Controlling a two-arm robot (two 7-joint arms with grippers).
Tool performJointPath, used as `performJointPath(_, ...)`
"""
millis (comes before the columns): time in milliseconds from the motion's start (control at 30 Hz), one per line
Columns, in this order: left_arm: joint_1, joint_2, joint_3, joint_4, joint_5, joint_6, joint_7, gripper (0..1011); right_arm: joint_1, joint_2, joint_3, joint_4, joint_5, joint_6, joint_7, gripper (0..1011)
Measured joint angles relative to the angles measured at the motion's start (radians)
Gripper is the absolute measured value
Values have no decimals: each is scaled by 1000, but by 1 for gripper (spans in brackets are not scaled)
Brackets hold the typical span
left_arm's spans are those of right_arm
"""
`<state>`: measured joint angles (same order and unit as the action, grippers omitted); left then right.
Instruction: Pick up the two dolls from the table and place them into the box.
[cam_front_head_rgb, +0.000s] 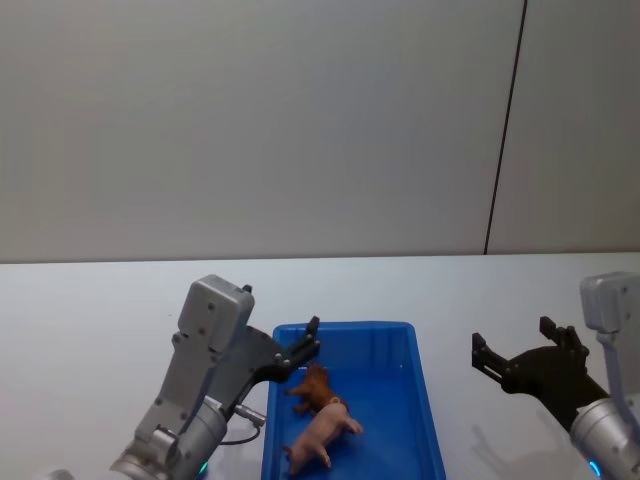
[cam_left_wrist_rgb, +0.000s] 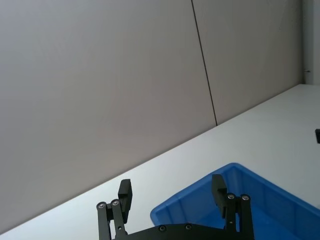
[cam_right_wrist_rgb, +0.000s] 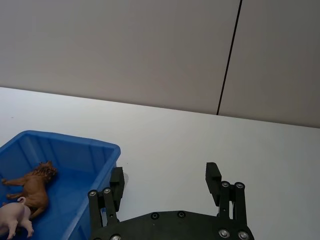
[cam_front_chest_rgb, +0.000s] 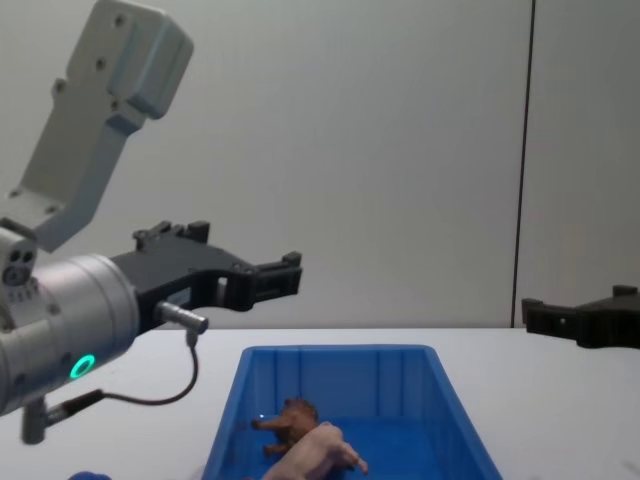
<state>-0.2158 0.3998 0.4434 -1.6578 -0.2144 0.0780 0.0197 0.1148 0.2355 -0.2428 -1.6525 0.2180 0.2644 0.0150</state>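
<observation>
Both dolls lie inside the blue box. The shaggy reddish-brown lion doll is near the middle, and the pale pink pig doll lies just in front of it, touching it. My left gripper hovers open and empty above the box's rear left corner. To the right of the box, my right gripper hangs open and empty over the white table. In the right wrist view, the lion and pig lie in the box, off to one side of the right gripper.
A plain grey wall with a dark vertical seam stands behind the table. A cable loops from the left wrist beside the box's left wall.
</observation>
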Motion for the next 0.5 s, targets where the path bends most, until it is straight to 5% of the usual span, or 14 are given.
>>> performJointPath(500, 72, 73, -43, -80, -98, 188, 83, 1001, -12, 8, 6, -12, 4, -3, -17, 1001)
